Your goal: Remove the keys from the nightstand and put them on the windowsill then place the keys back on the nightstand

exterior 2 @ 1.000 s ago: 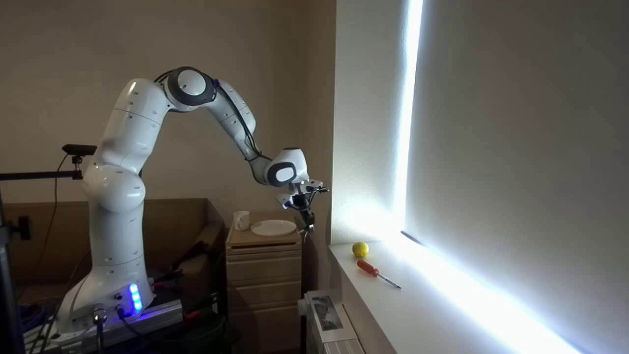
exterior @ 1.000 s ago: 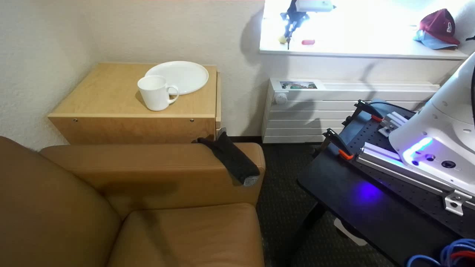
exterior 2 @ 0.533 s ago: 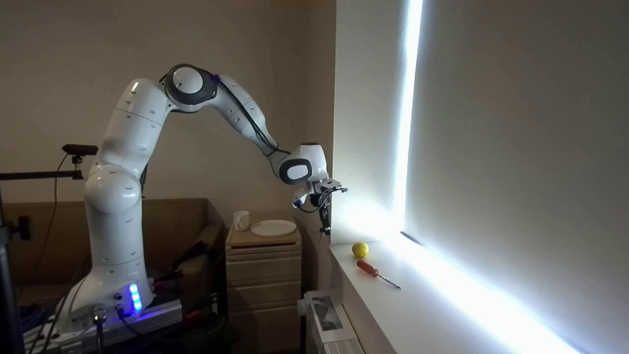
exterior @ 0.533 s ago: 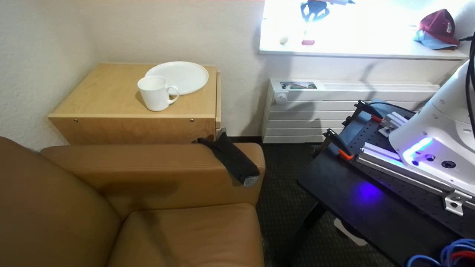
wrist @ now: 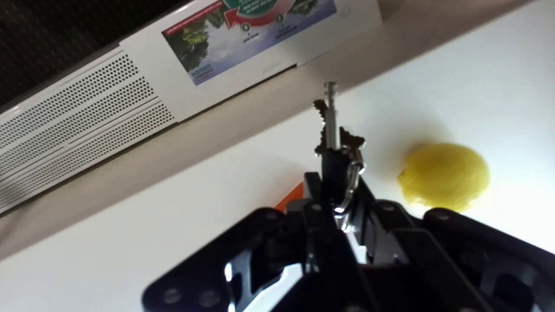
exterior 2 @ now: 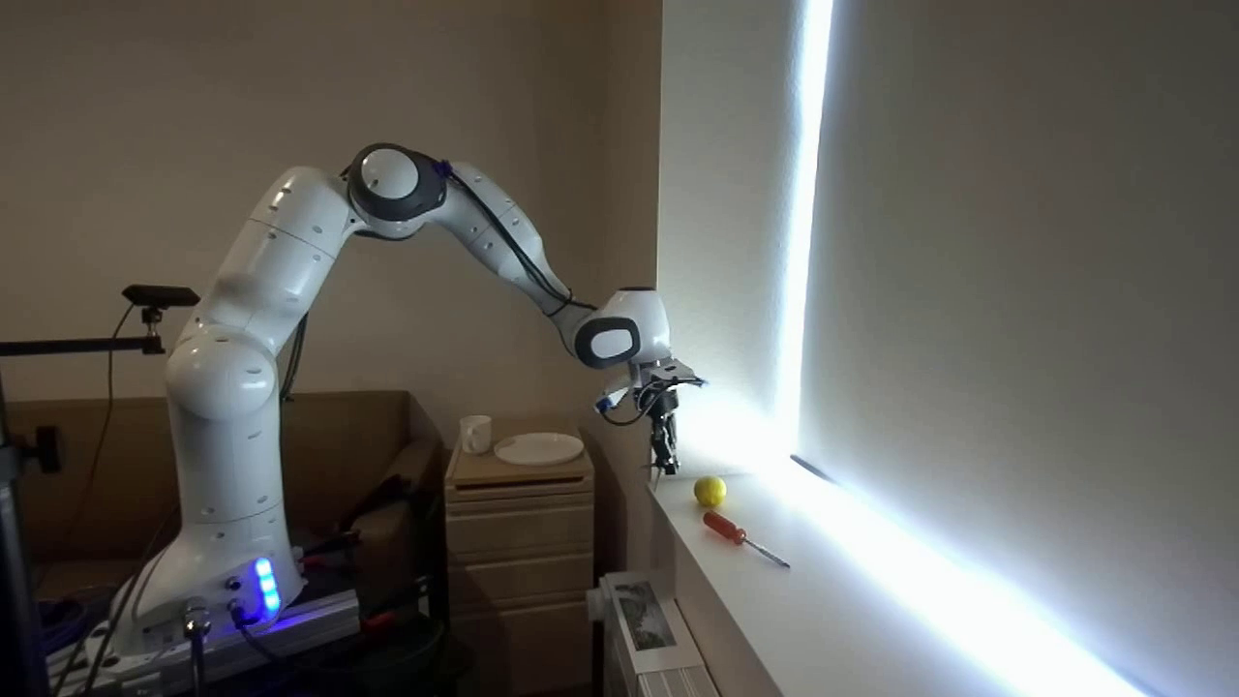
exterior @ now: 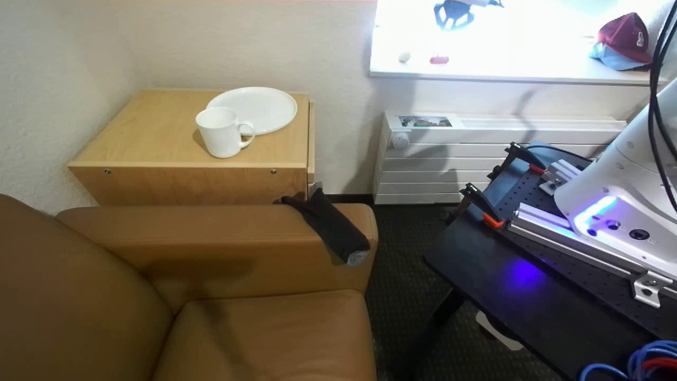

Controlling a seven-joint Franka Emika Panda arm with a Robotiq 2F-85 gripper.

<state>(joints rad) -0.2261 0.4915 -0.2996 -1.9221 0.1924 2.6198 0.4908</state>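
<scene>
The keys, metal with a black head, hang from my gripper in the wrist view. The fingers are closed around the black key head and ring. In an exterior view my gripper points down at the far end of the white windowsill, a little above its edge. My gripper also shows at the top of an exterior view, in glare, where the keys cannot be made out. The wooden nightstand stands in the corner and also shows in an exterior view.
A yellow lemon and a red-handled screwdriver lie on the windowsill near my gripper. A cap lies further along it. A white mug and plate stand on the nightstand. A radiator is below the sill.
My gripper has moved from beside the wall near the nightstand over to the windowsill's end. The lemon, screwdriver, mug and plate have not moved.
</scene>
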